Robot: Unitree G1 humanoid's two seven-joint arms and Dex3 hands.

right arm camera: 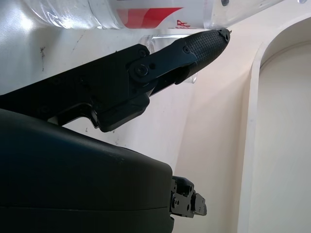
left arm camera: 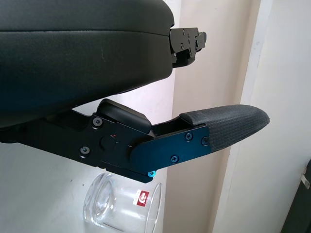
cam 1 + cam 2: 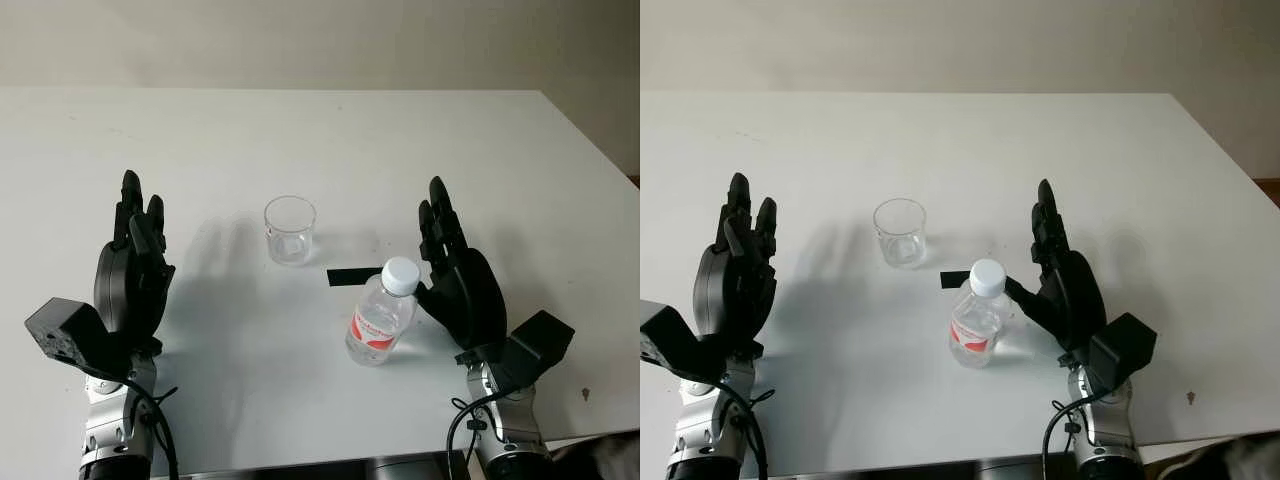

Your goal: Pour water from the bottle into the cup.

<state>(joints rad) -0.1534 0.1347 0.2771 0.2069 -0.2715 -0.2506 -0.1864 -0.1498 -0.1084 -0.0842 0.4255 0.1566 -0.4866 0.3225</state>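
Left eye view, right hand (image 3: pixel 452 262) open beside bottle (image 3: pixel 381 313)

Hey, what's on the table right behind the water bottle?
A strip of black tape lies flat behind the water bottle; the bottle's white cap covers its near end, so its full length cannot be seen.
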